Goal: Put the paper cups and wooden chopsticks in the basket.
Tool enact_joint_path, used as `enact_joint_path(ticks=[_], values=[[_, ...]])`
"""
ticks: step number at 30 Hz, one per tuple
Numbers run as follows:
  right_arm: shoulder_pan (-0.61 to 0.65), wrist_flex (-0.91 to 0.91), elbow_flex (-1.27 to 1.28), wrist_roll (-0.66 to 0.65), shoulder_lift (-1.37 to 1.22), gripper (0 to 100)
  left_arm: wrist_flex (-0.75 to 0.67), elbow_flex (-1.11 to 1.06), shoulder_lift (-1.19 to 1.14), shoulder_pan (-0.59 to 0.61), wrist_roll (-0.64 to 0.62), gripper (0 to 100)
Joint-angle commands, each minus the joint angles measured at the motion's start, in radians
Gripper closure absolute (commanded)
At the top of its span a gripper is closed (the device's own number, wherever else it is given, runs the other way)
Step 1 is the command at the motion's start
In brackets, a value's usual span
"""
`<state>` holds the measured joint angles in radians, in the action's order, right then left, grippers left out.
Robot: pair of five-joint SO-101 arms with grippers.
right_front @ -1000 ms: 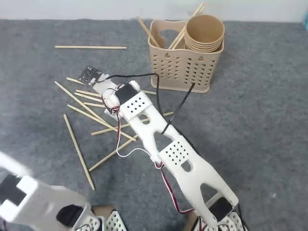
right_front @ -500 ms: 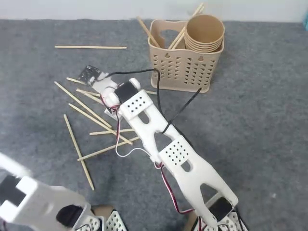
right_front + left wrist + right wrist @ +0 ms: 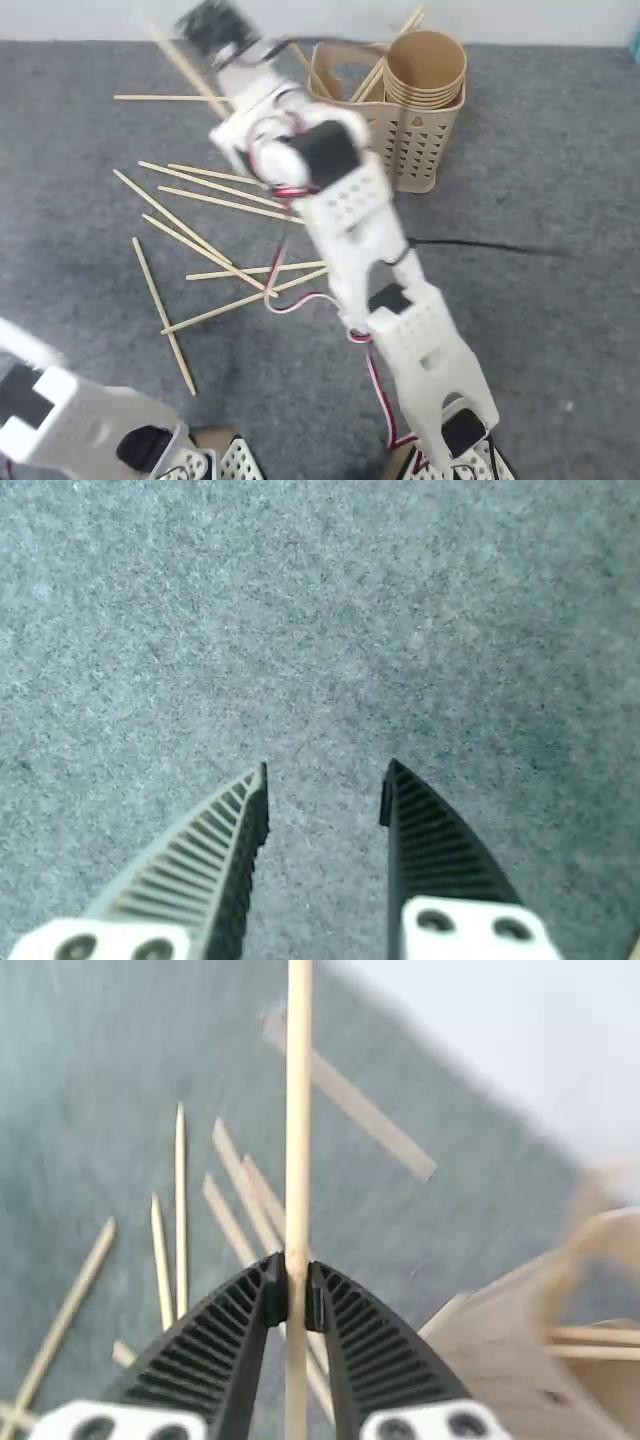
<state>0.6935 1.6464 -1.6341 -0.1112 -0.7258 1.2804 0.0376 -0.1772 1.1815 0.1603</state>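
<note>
My right gripper (image 3: 297,1295) is shut on one wooden chopstick (image 3: 298,1110), held in the air. In the high view this gripper (image 3: 207,33) is raised at the back, just left of the beige basket (image 3: 432,140), and the held chopstick (image 3: 185,68) slants across it. The basket holds a stack of paper cups (image 3: 427,62) and a few chopsticks (image 3: 398,38). Several loose chopsticks (image 3: 205,235) lie scattered on the grey carpet left of the arm. My left gripper (image 3: 325,800) is open over bare carpet with nothing between its fingers.
A single chopstick (image 3: 170,98) lies apart at the back left. The left arm's white base (image 3: 70,420) sits at the front left corner. A black cable (image 3: 480,246) trails over the carpet to the right. Carpet right of the basket is free.
The right arm has risen from the chopstick pile and swung toward the back with one chopstick in its gripper. A few sticks on the carpet shifted. The left arm stayed still.
</note>
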Motion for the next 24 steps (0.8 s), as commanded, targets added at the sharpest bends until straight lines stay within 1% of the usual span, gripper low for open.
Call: enact_joint_path(ticks=[1, 3, 7, 10, 13, 18, 24], values=[[-0.073, -0.076, -0.048, 0.058, 0.165, 99.1, -0.018, 0.007, 0.017, -0.003, 0.009, 82], [-0.11, -0.136, -0.048, 0.118, 0.188, 99.1, -0.018, 0.007, 0.017, -0.003, 0.009, 82], [-0.163, -0.275, -0.048, 0.29, 0.194, 99.1, -0.02, 0.007, 0.012, -0.003, 0.009, 82], [-0.203, -0.384, -0.048, 0.358, 0.173, 99.1, -0.021, 0.007, 0.011, 0.003, 0.009, 82], [-0.249, -0.495, -0.048, 0.367, 0.131, 99.1, -0.048, 0.004, 0.011, 0.006, 0.009, 82], [-0.335, -0.673, -0.048, 0.368, 0.001, 99.1, -0.052, 0.004, 0.011, 0.017, 0.009, 82], [-0.4, -0.82, -0.048, 0.379, -0.154, 99.2, -0.054, 0.004, 0.011, 0.015, 0.009, 82]])
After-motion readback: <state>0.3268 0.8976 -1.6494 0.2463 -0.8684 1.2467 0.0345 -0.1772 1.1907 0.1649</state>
